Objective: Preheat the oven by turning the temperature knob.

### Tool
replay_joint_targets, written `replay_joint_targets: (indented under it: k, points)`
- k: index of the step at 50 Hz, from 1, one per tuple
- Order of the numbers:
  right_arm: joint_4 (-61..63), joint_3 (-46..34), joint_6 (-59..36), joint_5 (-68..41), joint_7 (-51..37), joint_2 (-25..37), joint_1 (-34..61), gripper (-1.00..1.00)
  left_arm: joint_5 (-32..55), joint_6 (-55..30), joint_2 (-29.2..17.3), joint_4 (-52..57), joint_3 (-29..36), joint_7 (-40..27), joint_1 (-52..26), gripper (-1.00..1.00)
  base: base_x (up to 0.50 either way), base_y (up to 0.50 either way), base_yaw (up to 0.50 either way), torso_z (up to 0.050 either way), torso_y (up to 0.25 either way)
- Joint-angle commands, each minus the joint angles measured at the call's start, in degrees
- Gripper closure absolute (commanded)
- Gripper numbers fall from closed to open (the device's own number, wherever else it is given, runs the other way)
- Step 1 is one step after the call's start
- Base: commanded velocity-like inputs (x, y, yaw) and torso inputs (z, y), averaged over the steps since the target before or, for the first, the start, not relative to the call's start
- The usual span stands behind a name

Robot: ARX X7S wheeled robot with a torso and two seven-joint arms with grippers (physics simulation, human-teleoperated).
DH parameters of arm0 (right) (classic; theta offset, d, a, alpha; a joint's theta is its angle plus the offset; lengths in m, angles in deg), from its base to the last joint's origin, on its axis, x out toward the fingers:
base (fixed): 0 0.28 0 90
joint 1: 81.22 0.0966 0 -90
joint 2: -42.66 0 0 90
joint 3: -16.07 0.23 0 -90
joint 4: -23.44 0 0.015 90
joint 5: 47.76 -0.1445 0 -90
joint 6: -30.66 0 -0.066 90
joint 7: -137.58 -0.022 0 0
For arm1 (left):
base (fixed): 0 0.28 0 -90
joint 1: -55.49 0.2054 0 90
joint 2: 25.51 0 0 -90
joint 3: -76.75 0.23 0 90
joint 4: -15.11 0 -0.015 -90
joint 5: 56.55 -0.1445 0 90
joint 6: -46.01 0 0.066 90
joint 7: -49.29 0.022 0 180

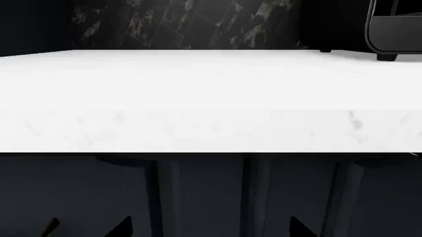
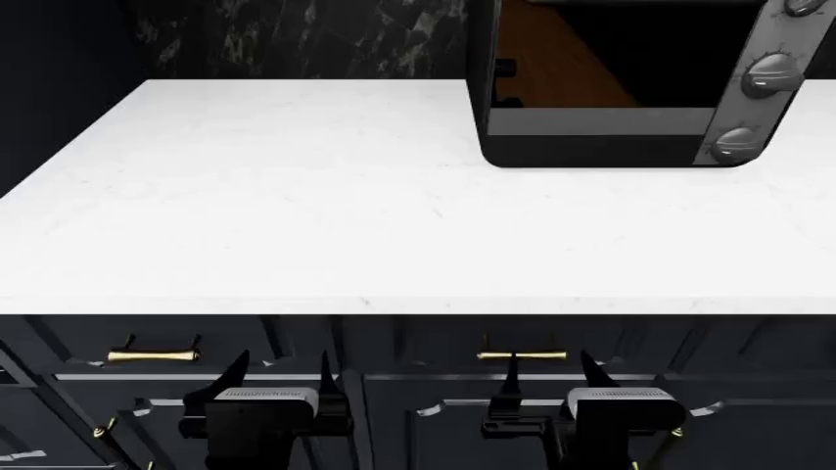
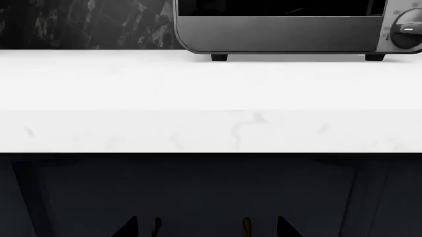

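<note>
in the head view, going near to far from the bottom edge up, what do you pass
left tool and right tool → brass drawer handles on the dark cabinet fronts → white marble countertop → small countertop oven with grey knobs, beside it the dark marbled backsplash

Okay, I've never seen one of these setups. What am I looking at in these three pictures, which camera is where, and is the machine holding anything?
This is a simulated two-armed robot facing a white kitchen counter. The head picture looks down from the robot's head. Its left tool and right tool show at the bottom, in front of dark cabinets with brass handles. Both tools are open and hold nothing. The other two pictures come from cameras near each tool, looking at the counter's front edge. A small oven with grey knobs stands at the counter's back right. That oven, which it should preheat, appears in every picture.
</note>
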Motion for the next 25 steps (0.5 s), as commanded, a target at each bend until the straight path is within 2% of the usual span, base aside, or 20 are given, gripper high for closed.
replay_joint_targets:
  k: [1, 16, 25]
  points:
    - [-0.03, -1.20, 0.17, -0.54, -1.29, 0.92, -0.06, -1.00, 0.88, 0.11, -0.91, -0.14, 1.06, -1.04, 0.01, -1.00, 0.00, 0.00, 0.00, 0.000, 0.000]
    - [1.37, -2.88, 0.11, -2.43, -4.95, 3.16, 0.09, -1.00, 3.22, 0.02, -3.10, 0.26, 3.42, -3.56, -0.09, -1.00, 0.00, 0.00, 0.00, 0.000, 0.000]
    - [13.15, -0.41, -3.11, -2.91, -9.13, 4.40, 0.41, -1.00, 8.92, -3.51, -3.67, 10.81, 2.06, -4.20, -0.57, -1.00, 0.00, 0.00, 0.00, 0.000, 0.000]
